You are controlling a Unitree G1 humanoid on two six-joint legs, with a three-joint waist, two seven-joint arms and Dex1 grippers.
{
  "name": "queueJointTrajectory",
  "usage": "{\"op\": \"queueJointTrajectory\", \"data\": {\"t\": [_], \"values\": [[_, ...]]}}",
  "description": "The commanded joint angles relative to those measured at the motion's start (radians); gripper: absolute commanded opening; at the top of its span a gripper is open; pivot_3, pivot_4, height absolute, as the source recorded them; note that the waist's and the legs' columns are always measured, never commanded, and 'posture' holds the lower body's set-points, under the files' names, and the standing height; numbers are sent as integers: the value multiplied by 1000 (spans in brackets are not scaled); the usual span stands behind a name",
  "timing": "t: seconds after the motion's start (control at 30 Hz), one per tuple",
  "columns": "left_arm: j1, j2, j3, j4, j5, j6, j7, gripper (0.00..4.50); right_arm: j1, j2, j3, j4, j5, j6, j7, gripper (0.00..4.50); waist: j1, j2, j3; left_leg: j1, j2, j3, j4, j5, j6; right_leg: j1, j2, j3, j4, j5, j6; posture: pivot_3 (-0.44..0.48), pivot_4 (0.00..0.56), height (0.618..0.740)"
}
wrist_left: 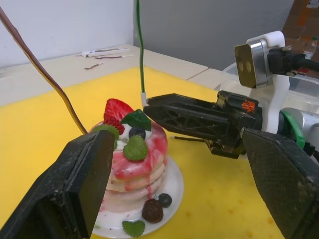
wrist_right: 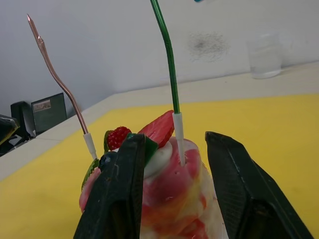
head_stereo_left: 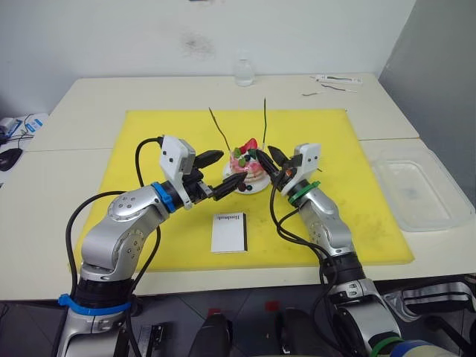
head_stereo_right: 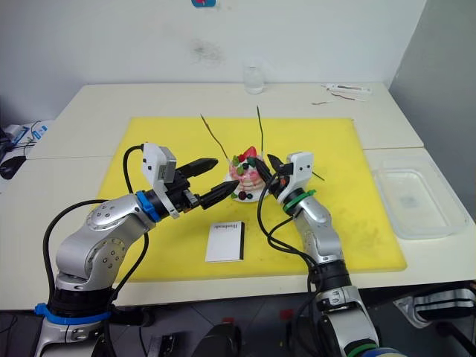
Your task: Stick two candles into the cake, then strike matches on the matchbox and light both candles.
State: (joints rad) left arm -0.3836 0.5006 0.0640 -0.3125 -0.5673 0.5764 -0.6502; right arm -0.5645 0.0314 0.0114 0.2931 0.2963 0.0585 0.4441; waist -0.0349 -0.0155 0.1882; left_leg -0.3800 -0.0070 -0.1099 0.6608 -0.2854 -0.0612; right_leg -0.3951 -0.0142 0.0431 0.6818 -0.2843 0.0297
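The small pink cake (head_stereo_left: 249, 168) sits on its white plate in the middle of the yellow mat (head_stereo_left: 149, 134). Two candles stand in it: a tan one (head_stereo_left: 219, 128) leaning left and a green one (head_stereo_left: 265, 119) upright. My left gripper (head_stereo_left: 229, 169) is open just left of the cake, fingertips pointing at it. My right gripper (wrist_right: 174, 144) is open at the cake's right, both fingers by the green candle. The white matchbox (head_stereo_left: 229, 232) lies flat on the mat in front of the cake. One short dark match (wrist_left: 187, 140) lies on the mat by the right gripper.
A clear plastic container (head_stereo_left: 416, 186) stands off the mat's right edge. A glass jar (head_stereo_left: 245, 73) and some small items (head_stereo_left: 338, 80) are at the table's back. A mouse (head_stereo_left: 9, 158) and cables lie far left.
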Motion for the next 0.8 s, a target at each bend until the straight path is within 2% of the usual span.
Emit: {"op": "queueJointTrajectory", "data": {"t": [0.03, 0.27, 0.47, 0.57, 0.73, 0.77, 0.8], "values": [[-15, 14, 15, -18, 9, -30, -14, 4500, 11, -21, -4, -91, 17, 15, 20, 1990, 0, 0, 0, 0, 0, 0, 0, 0, 0, 0, 0, 0, 0, 0, 0, 0, 150, 740], [-4, 96, 60, 7, 15, -49, -79, 4500, 77, -186, 17, -280, 53, 138, 161, 1990, 1, 0, 0, 0, 0, 0, 0, 0, 1, 0, 0, 0, -1, 0, 0, 0, 150, 740], [64, 210, 92, 33, 0, -60, -221, 4500, 131, -428, -20, -419, 127, 291, 320, 1990, 2, 0, 0, 0, 0, 0, -1, -2, 4, 0, 0, 0, -1, 0, 0, 0, 150, 740], [82, 240, 91, 51, 8, -85, -276, 4500, 161, -511, -37, -460, 166, 340, 376, 2583, 2, 0, 0, 0, 0, 0, -1, -2, 4, 0, 0, -1, -2, 0, 0, 0, 150, 740], [101, 282, 103, 64, -12, -74, -353, 4500, 208, -628, -45, -521, 199, 390, 464, 4265, 2, 0, 0, 0, 0, 0, 0, -3, 5, 1, 0, 0, -2, 0, 0, 0, 150, 740], [108, 289, 106, 63, -19, -66, -365, 4500, 212, -643, -41, -534, 205, 399, 478, 4481, 2, 0, 0, 0, 0, 1, 0, -3, 5, 1, 0, 0, -2, 0, 0, 0, 150, 740], [116, 295, 111, 67, -20, -59, -370, 4500, 216, -661, -27, -554, 205, 405, 498, 4481, 2, 0, 0, 0, 0, 1, 0, -3, 5, 1, 0, 0, -2, 0, 0, 0, 150, 740]]}}
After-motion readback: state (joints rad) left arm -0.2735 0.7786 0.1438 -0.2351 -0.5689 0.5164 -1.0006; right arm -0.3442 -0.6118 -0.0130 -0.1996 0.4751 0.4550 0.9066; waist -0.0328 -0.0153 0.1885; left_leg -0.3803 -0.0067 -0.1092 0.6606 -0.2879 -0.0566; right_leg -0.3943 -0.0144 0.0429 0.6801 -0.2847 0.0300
